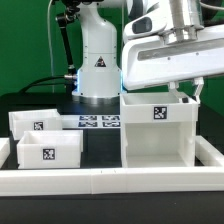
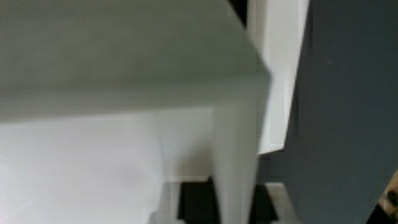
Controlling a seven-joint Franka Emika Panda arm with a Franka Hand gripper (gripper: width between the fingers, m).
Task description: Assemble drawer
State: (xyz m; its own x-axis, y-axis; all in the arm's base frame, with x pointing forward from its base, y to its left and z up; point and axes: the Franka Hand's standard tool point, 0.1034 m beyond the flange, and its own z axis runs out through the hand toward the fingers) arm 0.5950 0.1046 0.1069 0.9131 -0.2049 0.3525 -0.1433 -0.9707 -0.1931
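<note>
Over on the exterior view's left, the rear tray (image 1: 34,121) and front tray (image 1: 48,151) sit one behind the other, with the marker board (image 1: 100,122) just behind them. To the right stands the casing (image 1: 155,135). The fingers (image 2: 196,205) straddle its thin wall, set narrow; they're clamped on it. A skewed pull could tip it. The black bench (image 1: 100,152) looks slick, and the white rim (image 1: 100,180) crowds close.
</note>
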